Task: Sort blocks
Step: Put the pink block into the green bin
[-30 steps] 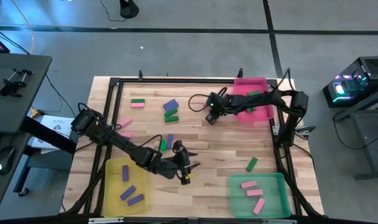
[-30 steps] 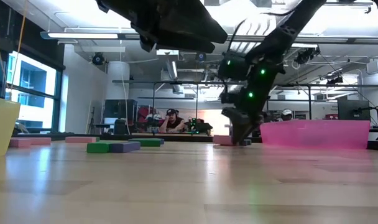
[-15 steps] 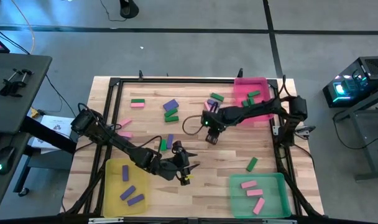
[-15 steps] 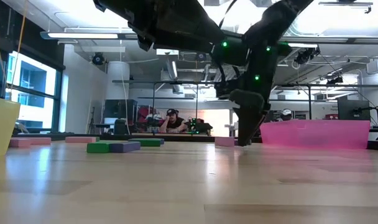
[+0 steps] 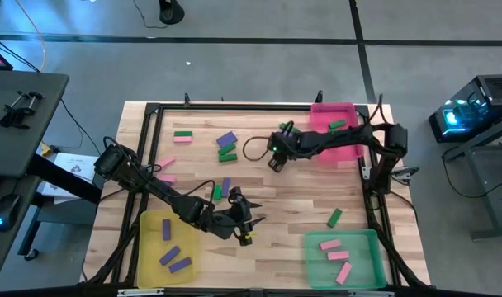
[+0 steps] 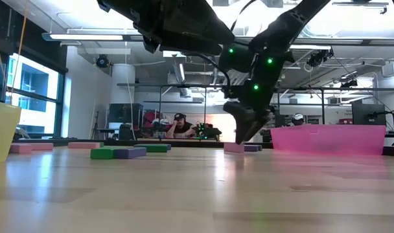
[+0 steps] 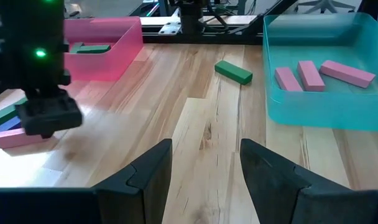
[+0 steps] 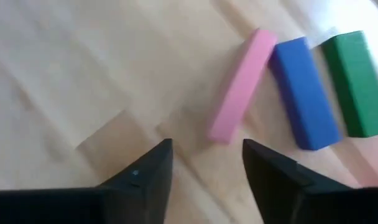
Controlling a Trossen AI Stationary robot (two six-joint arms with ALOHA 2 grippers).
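Note:
Small green, pink and purple blocks lie flat and scattered on the wooden table [image 5: 292, 198]. My right gripper [image 5: 274, 162] is open and hovers just above the table, on the near side of three blocks lying side by side: a pink block [image 8: 242, 87], a purple block [image 8: 301, 93] and a green block [image 8: 357, 84]. The pink block's end points into the gap between the fingers without touching them. My left gripper [image 5: 249, 224] is open above the table's near middle, with a single green block [image 7: 233, 71] ahead of it.
A pink tray [image 5: 335, 124] at the far right holds green blocks. The yellow tray [image 5: 152, 224] at the near left holds purple blocks. Pink blocks lie in the green tray [image 5: 343, 238] at the near right. More blocks [image 5: 227, 145] lie at the far left. People sit in the room beyond.
My right gripper swung toward the table's near edge, then came back toward the far edge and toward the pink, purple and green blocks, rising a little and tipping. The left arm kept still. No block moved.

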